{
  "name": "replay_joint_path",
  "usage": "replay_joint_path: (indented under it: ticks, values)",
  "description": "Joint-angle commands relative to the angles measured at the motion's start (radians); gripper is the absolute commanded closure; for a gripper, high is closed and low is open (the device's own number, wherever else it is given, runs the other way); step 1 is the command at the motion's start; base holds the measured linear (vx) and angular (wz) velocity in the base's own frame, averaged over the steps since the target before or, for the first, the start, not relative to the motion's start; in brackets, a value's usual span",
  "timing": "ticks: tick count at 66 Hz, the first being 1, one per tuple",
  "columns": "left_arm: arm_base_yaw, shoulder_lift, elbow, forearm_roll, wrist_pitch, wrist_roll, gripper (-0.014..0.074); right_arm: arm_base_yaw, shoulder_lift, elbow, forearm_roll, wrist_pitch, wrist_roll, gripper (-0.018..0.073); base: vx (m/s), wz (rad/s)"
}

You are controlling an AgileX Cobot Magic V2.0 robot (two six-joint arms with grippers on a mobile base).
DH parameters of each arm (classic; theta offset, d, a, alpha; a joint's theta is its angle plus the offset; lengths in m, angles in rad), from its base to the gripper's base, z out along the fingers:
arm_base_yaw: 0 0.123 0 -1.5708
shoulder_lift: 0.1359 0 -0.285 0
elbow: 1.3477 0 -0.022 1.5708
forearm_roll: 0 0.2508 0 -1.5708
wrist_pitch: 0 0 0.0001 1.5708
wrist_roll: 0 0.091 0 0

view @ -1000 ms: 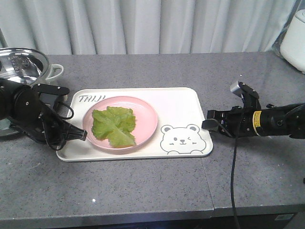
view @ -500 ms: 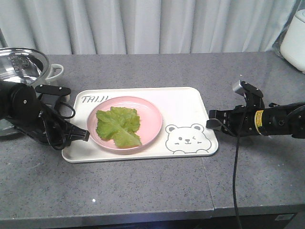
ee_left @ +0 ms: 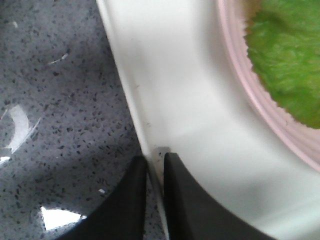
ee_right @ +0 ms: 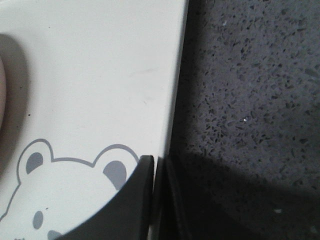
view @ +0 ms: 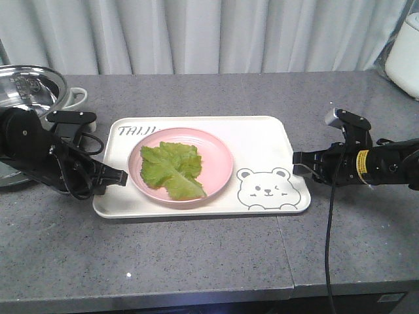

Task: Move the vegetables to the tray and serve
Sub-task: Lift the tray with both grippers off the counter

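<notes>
The left gripper [ee_left: 155, 166] is closed tight on the tray [view: 262, 140] rim, one finger on each side. The right gripper [ee_right: 156, 167] nips the opposite rim by the bear [view: 264, 190]. Between them, the lettuce [view: 173, 169] lies on the plate [view: 220, 152].

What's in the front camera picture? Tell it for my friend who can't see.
The left gripper and right gripper pinch the short ends of a cream tray on a grey counter. On the tray sits a pink plate holding a green lettuce leaf. A winking bear is drawn on the tray.
</notes>
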Motion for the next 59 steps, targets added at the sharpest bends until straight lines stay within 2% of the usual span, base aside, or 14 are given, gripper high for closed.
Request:
replay_joint_path:
  ticks: [1, 37, 59]
  values:
    - [-0.031, -0.072, -0.026, -0.116, -0.099, 0.033, 0.0603, 0.028, -0.087, -0.026, 0.016, -0.156, -0.013, 0.0564, 0.00, 0.00]
    - [-0.031, -0.165, -0.026, -0.158, -0.109, 0.033, 0.0603, 0.028, -0.270, -0.026, 0.016, -0.153, 0.015, 0.0564, 0.00, 0.00]
    - [-0.031, -0.253, -0.026, -0.157, -0.118, 0.033, 0.0603, 0.028, -0.325, -0.026, 0.016, -0.152, 0.032, 0.0564, 0.00, 0.00]
